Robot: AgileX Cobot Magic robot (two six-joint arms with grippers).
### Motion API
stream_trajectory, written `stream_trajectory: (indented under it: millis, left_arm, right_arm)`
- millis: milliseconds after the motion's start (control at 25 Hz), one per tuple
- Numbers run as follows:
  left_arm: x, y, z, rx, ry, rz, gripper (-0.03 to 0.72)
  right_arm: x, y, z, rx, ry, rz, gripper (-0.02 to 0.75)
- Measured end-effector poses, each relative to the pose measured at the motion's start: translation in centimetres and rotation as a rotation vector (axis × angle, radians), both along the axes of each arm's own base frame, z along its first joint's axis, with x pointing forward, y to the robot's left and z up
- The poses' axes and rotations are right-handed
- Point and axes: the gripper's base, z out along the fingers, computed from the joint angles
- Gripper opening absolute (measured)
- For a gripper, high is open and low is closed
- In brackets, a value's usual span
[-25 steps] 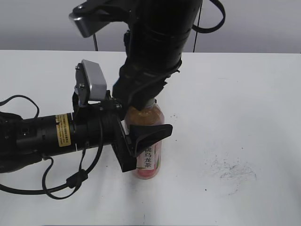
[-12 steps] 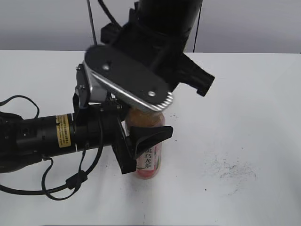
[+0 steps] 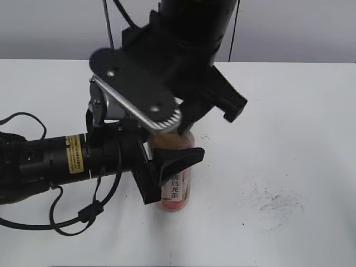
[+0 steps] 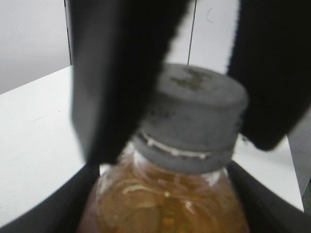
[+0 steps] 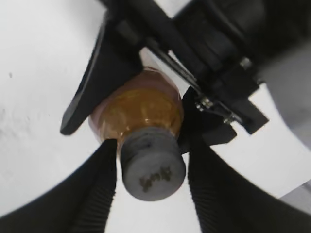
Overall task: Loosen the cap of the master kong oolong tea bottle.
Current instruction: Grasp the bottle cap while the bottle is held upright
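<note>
The master kong oolong tea bottle [image 3: 178, 192] stands upright on the white table, its pink label facing me. My left gripper [image 3: 169, 175] comes in from the left and is shut on the bottle's body; in the left wrist view its fingers [image 4: 73, 204] flank the amber shoulder [image 4: 165, 194]. My right gripper [image 5: 150, 165] hangs over the bottle from above and is open round the grey cap [image 5: 153, 172]. One finger [image 5: 97, 184] touches the cap, and a thin white sliver shows by the other. The cap also shows in the left wrist view [image 4: 199, 111]. In the exterior view the right wrist hides it.
The white table [image 3: 300, 111] runs back to a grey wall. Dark smudges [image 3: 272, 200] mark the table at the right front. The left arm's black cable [image 3: 83, 214] loops on the table at the left front.
My right wrist has rotated over the bottle top across the three frames. The bottle and the left gripper have stayed in place.
</note>
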Motion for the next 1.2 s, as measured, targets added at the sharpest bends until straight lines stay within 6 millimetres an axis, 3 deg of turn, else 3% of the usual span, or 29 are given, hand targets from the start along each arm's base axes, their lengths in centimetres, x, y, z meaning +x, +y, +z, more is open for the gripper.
stream_trajectory:
  millis: [120, 160, 440, 600, 720, 800, 1000, 1200]
  left_arm:
    - [0.01, 0.0, 0.01, -0.002, 0.002, 0.001, 0.448]
    - [0.01, 0.0, 0.01, -0.002, 0.002, 0.001, 0.448]
    - [0.01, 0.0, 0.01, -0.002, 0.002, 0.002, 0.448]
    - [0.01, 0.0, 0.01, -0.002, 0.002, 0.002, 0.448]
    - [0.03, 0.01, 0.01, -0.002, 0.003, 0.005, 0.448]
    - [0.05, 0.01, 0.0, -0.003, 0.007, 0.007, 0.448]
    - [0.06, 0.02, 0.01, -0.003, 0.007, 0.008, 0.448]
    - [0.04, 0.01, 0.0, -0.002, 0.006, 0.005, 0.448]
  right_arm:
    - [-0.04, 0.03, 0.0, 0.072, 0.093, -0.413, 0.543]
    - [-0.04, 0.04, 0.0, 0.092, 0.119, -0.531, 0.559]
    - [0.06, -0.05, 0.0, 0.241, 0.297, -1.43, 0.54]
    - [0.34, -0.28, 0.01, 0.293, 0.306, -1.687, 0.501]
    - [0.33, -0.27, 0.01, 0.301, 0.317, -1.731, 0.4]
    - [0.19, -0.15, 0.01, 0.297, 0.32, -1.706, 0.276]
    - [0.16, -0.07, -0.03, 0.246, 0.267, -1.439, 0.271]
    - [0.06, -0.01, -0.04, 0.144, 0.166, -0.893, 0.272]
